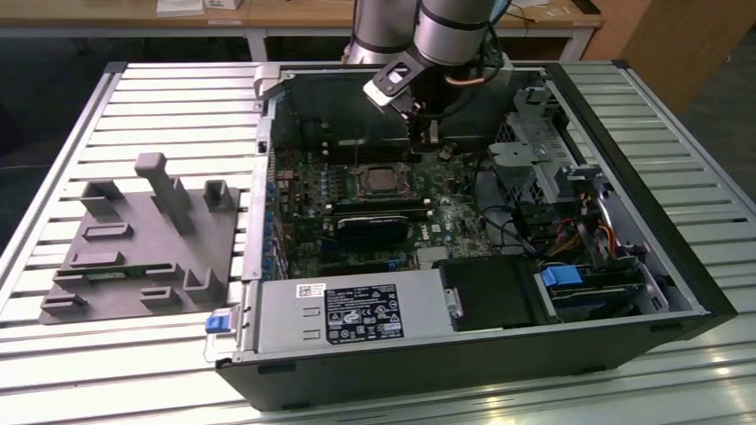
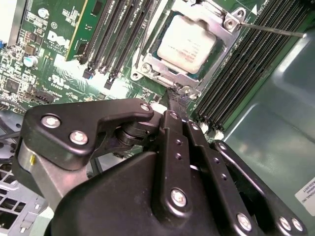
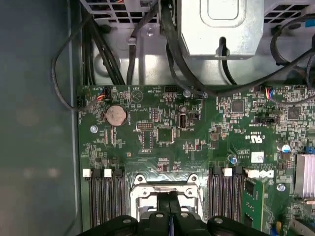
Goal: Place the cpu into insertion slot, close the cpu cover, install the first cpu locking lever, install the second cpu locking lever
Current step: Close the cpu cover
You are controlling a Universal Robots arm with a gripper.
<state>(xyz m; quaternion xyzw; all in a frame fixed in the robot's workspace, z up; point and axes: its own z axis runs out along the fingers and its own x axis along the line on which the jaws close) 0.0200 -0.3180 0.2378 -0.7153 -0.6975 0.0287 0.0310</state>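
The cpu (image 2: 189, 43), a silvery square chip, lies in the insertion slot (image 2: 147, 61) on the green board, also seen in the exterior view (image 1: 381, 180). The cpu cover (image 2: 219, 19), a silver frame, lies down around the chip. A thin silver locking lever (image 2: 275, 30) sticks out from one socket corner across the memory slots. My gripper (image 2: 173, 98) is shut, its black fingertips pressed together at the socket's edge beside the cover's tab. In the first wrist view the gripper (image 3: 170, 209) sits right over the socket frame (image 3: 142, 195). From outside, the gripper (image 1: 412, 140) hangs just behind the socket.
Long black memory slots (image 2: 113, 39) flank the socket on both sides. A black heatsink-like block (image 1: 372, 226) lies in front of it, cables and a drive cage (image 1: 550, 155) on the exterior view's right. A grey fixture (image 1: 142, 239) stands outside the case on the left.
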